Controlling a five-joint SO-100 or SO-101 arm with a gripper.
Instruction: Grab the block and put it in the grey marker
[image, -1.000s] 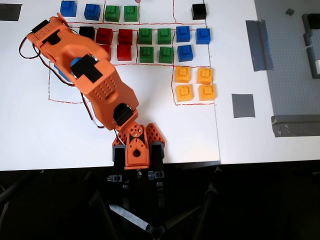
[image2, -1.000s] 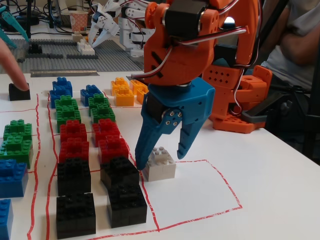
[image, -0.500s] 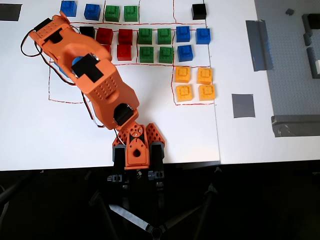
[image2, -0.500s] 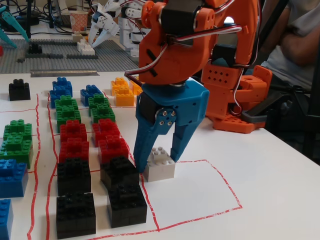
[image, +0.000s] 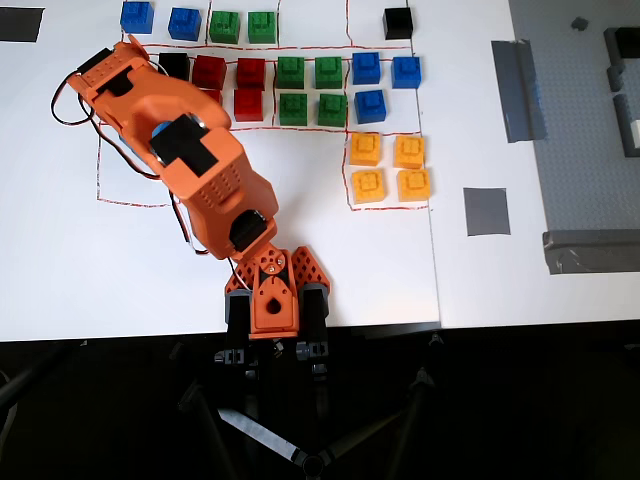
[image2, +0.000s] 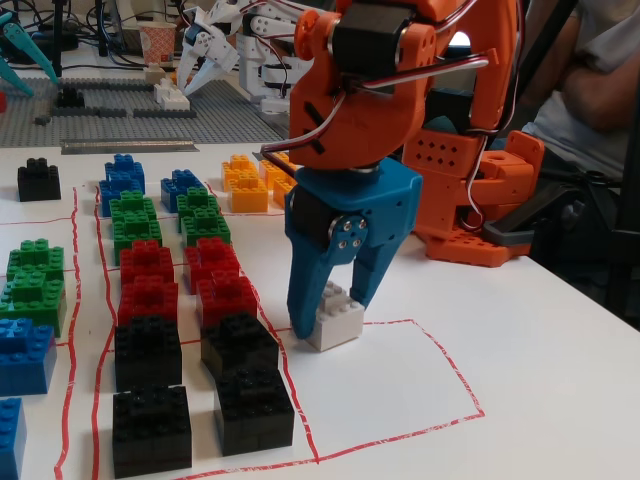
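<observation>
In the fixed view the white block (image2: 337, 318) rests on the white table inside a red-outlined box. My blue gripper (image2: 331, 314) points down over it, with one finger on each side of the block, apparently closed against it. In the overhead view the orange arm (image: 190, 150) covers both the block and the gripper. The grey marker (image: 486, 211) is a dark grey tape square on the table at the right of the overhead view, well away from the arm. Nothing lies on it.
Rows of black (image2: 150, 350), red (image2: 150, 265), green (image2: 130, 215), blue (image2: 125, 175) and yellow bricks (image: 390, 165) stand close beside the gripper. Long grey tape strips (image: 515, 90) and a grey baseplate (image: 585, 130) lie at the right. Another grey patch (image: 20, 22) is at the top left.
</observation>
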